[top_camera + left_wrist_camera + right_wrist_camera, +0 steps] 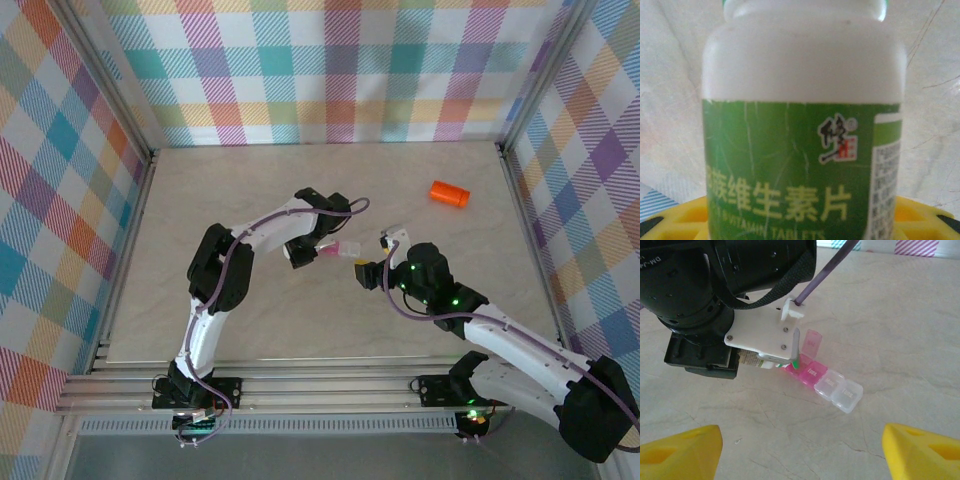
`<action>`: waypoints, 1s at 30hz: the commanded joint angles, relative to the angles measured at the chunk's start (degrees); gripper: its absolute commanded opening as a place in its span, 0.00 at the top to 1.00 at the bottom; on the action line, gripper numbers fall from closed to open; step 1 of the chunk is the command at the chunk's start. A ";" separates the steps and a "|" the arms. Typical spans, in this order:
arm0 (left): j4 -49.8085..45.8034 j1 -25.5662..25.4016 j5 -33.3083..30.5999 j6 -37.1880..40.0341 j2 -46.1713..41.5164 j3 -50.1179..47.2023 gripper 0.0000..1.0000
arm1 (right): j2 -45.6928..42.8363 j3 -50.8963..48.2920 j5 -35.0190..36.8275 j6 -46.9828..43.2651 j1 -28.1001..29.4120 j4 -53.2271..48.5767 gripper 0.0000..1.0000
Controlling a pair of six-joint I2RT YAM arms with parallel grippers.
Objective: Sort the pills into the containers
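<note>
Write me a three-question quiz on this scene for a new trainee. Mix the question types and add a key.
1. True or false: the orange vial stands upright.
2. What does the left gripper hold? A. the orange vial. B. the white bottle with a green label. C. nothing.
3. Fill in: the right gripper has nothing between its fingers, and its jaws stand ____.

Key: 1. False, it lies on its side. 2. B. 3. open.
</note>
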 commanded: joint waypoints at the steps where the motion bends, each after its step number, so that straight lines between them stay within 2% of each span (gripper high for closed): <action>1: -2.93 -0.67 -2.61 0.54 0.59 3.45 1.00 | -0.94 0.99 -1.16 0.74 -0.22 0.38 0.17; 9: -3.49 -2.22 -0.19 3.04 -0.52 6.54 1.00 | -0.87 1.00 -1.20 0.83 -0.24 0.63 0.17; 20: -1.22 -3.20 0.57 5.17 3.27 8.27 1.00 | -0.66 1.03 -1.45 0.89 -0.23 0.53 0.17; 30: -0.04 -2.66 3.64 5.68 3.08 5.50 1.00 | -0.27 1.12 -1.74 1.10 -0.25 0.67 0.17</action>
